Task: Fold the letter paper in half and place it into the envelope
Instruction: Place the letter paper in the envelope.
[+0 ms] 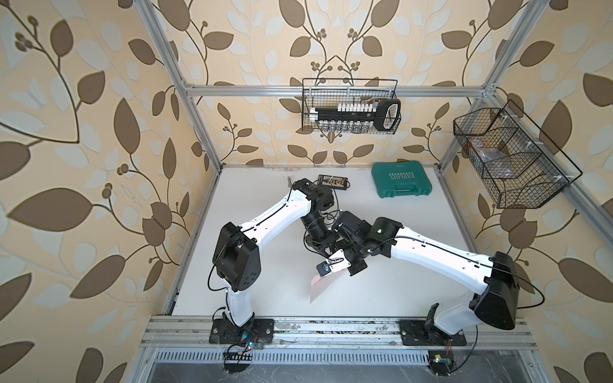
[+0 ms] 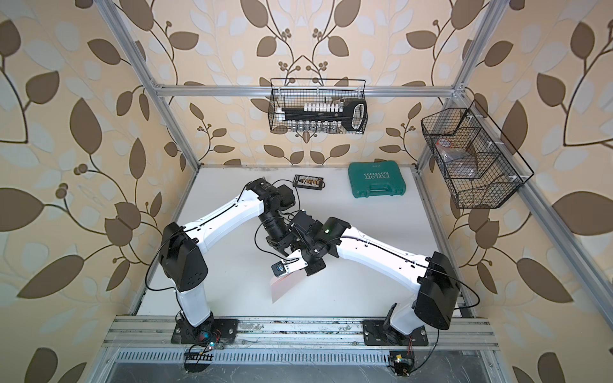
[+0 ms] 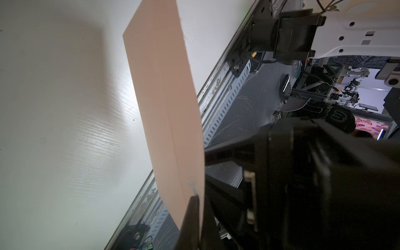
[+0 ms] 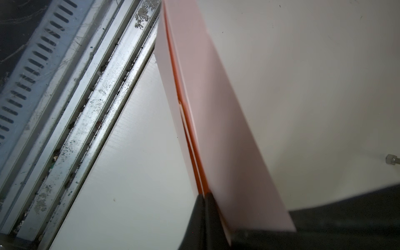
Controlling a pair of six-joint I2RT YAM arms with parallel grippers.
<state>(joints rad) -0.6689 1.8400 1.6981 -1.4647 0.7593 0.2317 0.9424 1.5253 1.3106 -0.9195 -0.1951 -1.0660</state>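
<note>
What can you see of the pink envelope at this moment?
The envelope is thin, matte, pale pink paper, a long rectangle with a straight seam running its length in the left wrist view. It is held tilted above the white table, near the front rail. The left gripper and right gripper are both shut on one end; the other end hangs free. In the right wrist view its layers gape slightly, glowing orange inside. Its flap cannot be made out.

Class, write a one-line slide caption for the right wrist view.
The right gripper pinches the pink envelope edge-on above the white table.
</note>
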